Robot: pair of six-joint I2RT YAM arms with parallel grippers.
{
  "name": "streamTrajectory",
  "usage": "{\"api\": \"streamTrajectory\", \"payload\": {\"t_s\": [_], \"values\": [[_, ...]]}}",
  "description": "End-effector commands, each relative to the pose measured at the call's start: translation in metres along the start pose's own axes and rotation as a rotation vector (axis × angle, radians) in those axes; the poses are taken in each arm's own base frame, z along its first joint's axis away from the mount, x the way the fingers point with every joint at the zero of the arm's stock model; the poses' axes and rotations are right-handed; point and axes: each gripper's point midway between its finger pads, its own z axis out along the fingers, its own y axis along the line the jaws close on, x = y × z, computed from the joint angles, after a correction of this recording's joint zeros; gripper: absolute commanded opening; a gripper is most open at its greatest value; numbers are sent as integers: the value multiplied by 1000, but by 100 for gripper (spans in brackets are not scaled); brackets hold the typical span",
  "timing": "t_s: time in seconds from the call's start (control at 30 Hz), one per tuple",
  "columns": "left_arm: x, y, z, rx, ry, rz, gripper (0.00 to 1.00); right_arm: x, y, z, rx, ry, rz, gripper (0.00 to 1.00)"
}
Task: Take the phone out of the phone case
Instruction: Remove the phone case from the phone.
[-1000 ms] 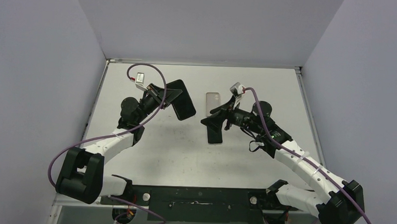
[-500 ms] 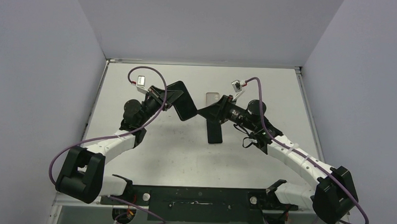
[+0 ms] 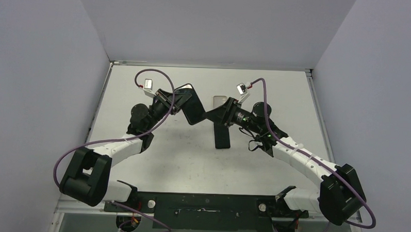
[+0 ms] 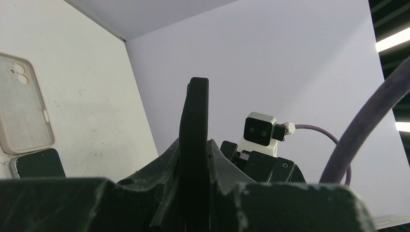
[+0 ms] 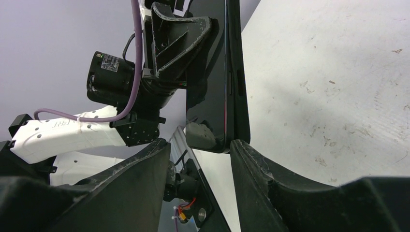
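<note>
Table [image 3: 276,92], beige case [image 3: 218,102], handset [image 3: 222,140]; phone [image 3: 195,113] aloft

Top camera: fixed high behind both arm bases, looking down over whole counter [image 3: 155,155], far off.
Left wrist camera [image 3: 148,84]: close behind own fingers [image 4: 145,193], black phone [image 4: 194,145] seen edge-on.
Right wrist camera [image 4: 261,128]: close, sighting between own fingers [image 5: 130,183] at same phone's face, left arm [image 5: 72,133] behind.
Wrist views face each other; phone shared by all three.
</note>
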Motion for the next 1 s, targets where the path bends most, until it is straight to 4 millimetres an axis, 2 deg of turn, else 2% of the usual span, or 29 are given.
{"api": "streamTrajectory", "payload": {"t_s": [0.0,0.23,0.67,0.8,0.97], "values": [[-5,-47,4,177,-26,0,0,-13,23,5,-99,-26,-21,48],[5,-58,6,225,-22,-33,0,-10,23,7,-123,-14,1,46],[15,-81,5,315,-42,-87,0,1,4,13,-88,15,45,46],[19,-81,6,315,-34,-74,0,-2,10,14,-115,16,31,45],[36,-80,9,319,3,-46,0,-12,23,21,-169,8,21,40]]}}
